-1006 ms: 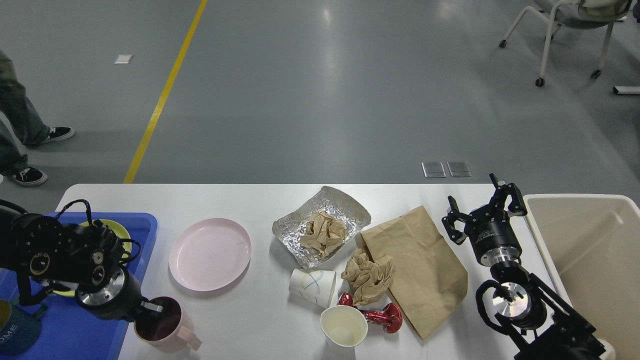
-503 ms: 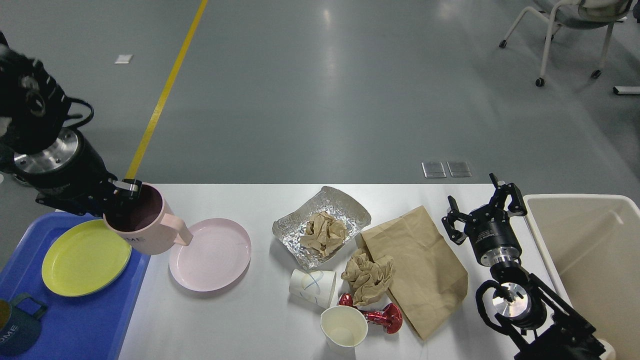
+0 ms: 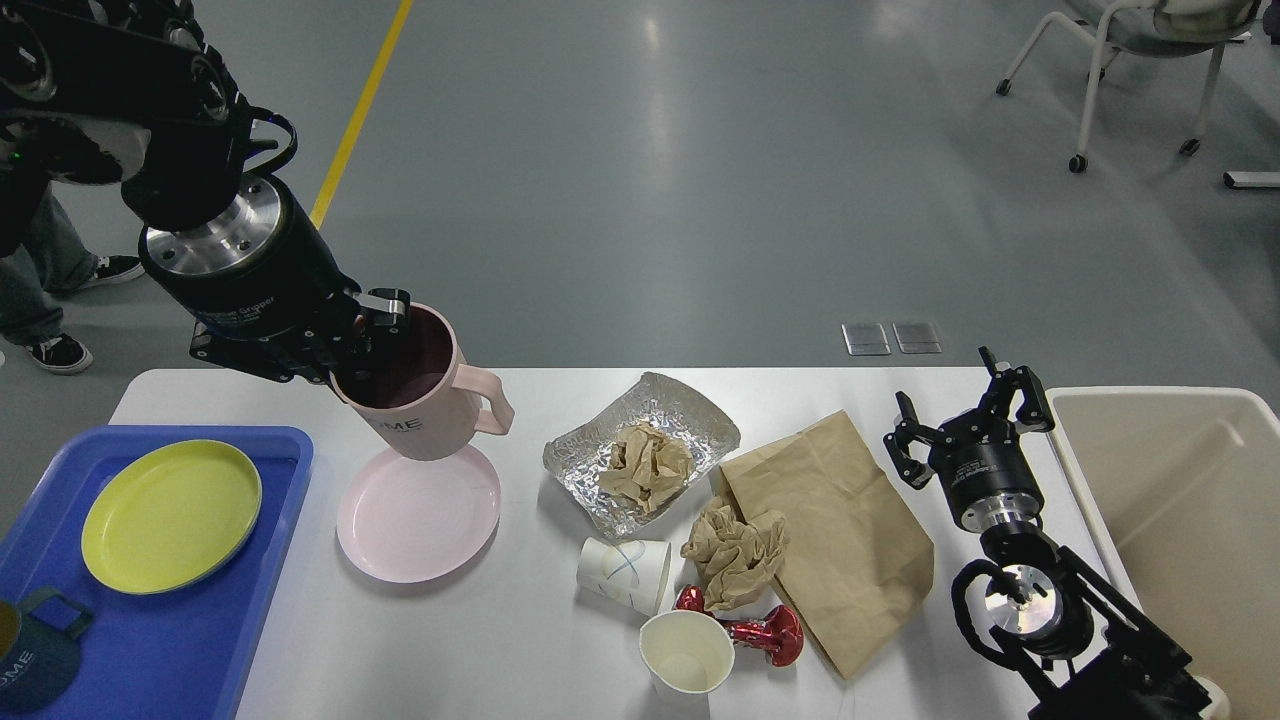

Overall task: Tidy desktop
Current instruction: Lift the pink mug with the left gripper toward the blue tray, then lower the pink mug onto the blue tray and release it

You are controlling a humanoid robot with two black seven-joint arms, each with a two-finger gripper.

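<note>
The white desktop (image 3: pixel 560 660) fills the lower half of the head view. My left gripper (image 3: pixel 365 335) is shut on the rim of a pink mug (image 3: pixel 420 385) and holds it in the air above the pink plate (image 3: pixel 415 515). My right gripper (image 3: pixel 965 420) is open and empty, just right of the brown paper bag (image 3: pixel 845 540). Crumpled brown paper (image 3: pixel 735 555) lies beside the bag, and more lies in a foil tray (image 3: pixel 640 450). A paper cup (image 3: pixel 625 570) lies on its side, another white cup (image 3: pixel 687 652) stands upright, and a red foil wrapper (image 3: pixel 765 635) lies near it.
A blue tray (image 3: pixel 180 640) at the left holds a yellow plate (image 3: pixel 170 515) and a dark teal mug (image 3: pixel 30 665). A beige bin (image 3: pixel 1190 520) stands at the right edge. A person's legs (image 3: pixel 40 250) and a chair (image 3: pixel 1130 60) are beyond the table.
My left gripper lifted the pink mug from the table's front left, then carried it up and to the right, over the pink plate. My right arm has not moved.
</note>
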